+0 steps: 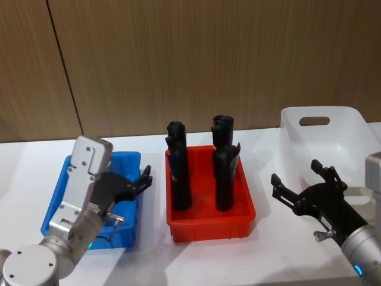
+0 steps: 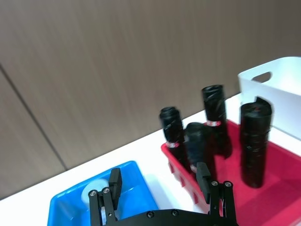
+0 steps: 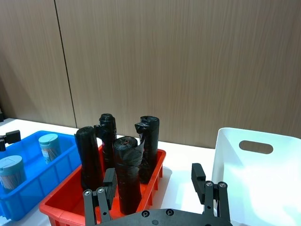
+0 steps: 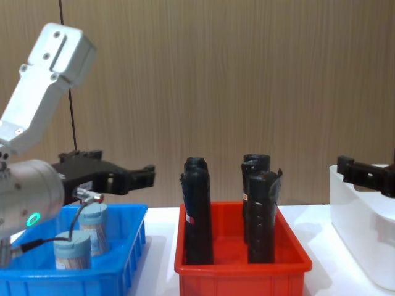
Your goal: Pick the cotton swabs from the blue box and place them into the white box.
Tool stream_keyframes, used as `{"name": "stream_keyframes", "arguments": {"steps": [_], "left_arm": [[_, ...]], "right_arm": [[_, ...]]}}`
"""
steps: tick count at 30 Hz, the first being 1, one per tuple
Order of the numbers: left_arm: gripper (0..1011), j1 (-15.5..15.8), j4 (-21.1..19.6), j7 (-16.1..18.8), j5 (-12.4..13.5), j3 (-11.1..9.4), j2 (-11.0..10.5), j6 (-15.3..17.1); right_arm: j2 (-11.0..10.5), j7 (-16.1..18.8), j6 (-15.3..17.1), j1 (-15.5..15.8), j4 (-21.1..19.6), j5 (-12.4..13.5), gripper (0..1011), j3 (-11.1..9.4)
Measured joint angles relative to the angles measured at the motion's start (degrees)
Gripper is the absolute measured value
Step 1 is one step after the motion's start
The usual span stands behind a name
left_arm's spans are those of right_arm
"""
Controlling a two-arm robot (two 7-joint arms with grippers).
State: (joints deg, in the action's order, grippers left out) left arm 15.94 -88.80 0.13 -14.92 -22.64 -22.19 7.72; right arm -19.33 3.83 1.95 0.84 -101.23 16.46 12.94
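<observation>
Chest view: cotton swabs (image 4: 92, 227) in blue box (image 4: 134, 245), below left claw (image 4: 139, 177)

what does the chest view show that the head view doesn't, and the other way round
Chest view: two jars of cotton swabs standing in the blue box, just below the left gripper; in the head view the left arm covers them.
Head view: the oval handle cutout and the inside of the white box, with the right gripper seen open at its near side.
Both: the blue box, the red bin holding four upright black cylinders, and the left gripper above the blue box.
</observation>
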Motion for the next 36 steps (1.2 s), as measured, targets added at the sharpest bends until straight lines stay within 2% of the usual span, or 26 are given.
{"name": "stream_keyframes", "arguments": {"steps": [10,20,25,36], "left_arm": [[1004,-0.2,0.94,3.45,-3.62,1.7,-0.44,2.62],[1004,-1.05,1.54,6.5,-8.38,3.24,-0.75,4.27],[1004,-1.2,2.4,7.13,-10.42,3.89,-0.77,5.0],[1004,-0.62,4.92,6.52,-12.47,4.72,-0.47,5.92]], "right_arm": [[0.0,0.0,0.0,0.0,0.0,0.0,1002,0.0],[0.0,0.0,0.0,0.0,0.0,0.0,1002,0.0],[0.0,0.0,0.0,0.0,0.0,0.0,1002,0.0],[0.0,0.0,0.0,0.0,0.0,0.0,1002,0.0]]}}
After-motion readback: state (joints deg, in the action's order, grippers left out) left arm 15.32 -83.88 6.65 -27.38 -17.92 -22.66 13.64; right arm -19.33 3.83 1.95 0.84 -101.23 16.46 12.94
